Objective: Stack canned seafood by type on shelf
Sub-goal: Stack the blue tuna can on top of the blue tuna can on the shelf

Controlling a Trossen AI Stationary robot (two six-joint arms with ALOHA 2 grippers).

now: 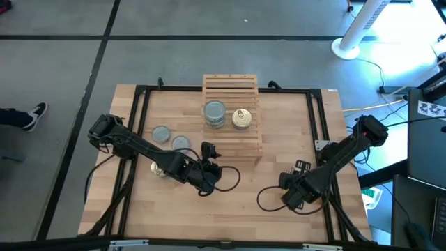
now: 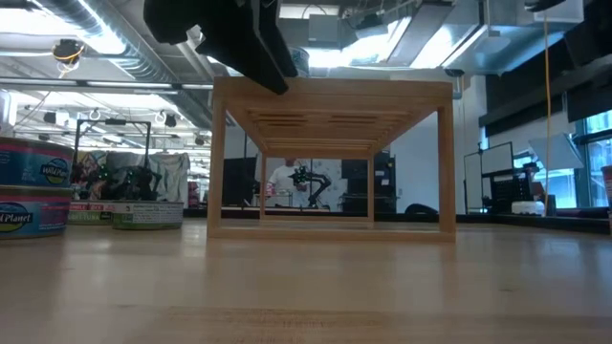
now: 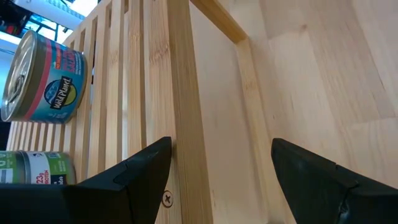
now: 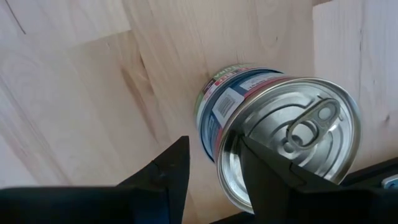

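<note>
A stack of tins and a single tin sit on the slatted shelf (image 1: 232, 115) — a grey-topped stack (image 1: 214, 113) beside a ring-pull tin (image 1: 242, 118). Two grey tins (image 1: 170, 137) lie on the surface (image 1: 251, 223). Left gripper (image 1: 208, 167) hovers just before the shelf, jaws open; right gripper (image 4: 208, 165) — jaws part open over a ring-pull tin (image 4: 280, 134)

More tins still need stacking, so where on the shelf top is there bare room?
The shelf is free on its far slats behind the stack and the single tin and its near strip before them. Crowded: the middle, where the grey-blue stack and single golden-top tin sit side by side. The left gripper hovers open at the near-left corner.
</note>
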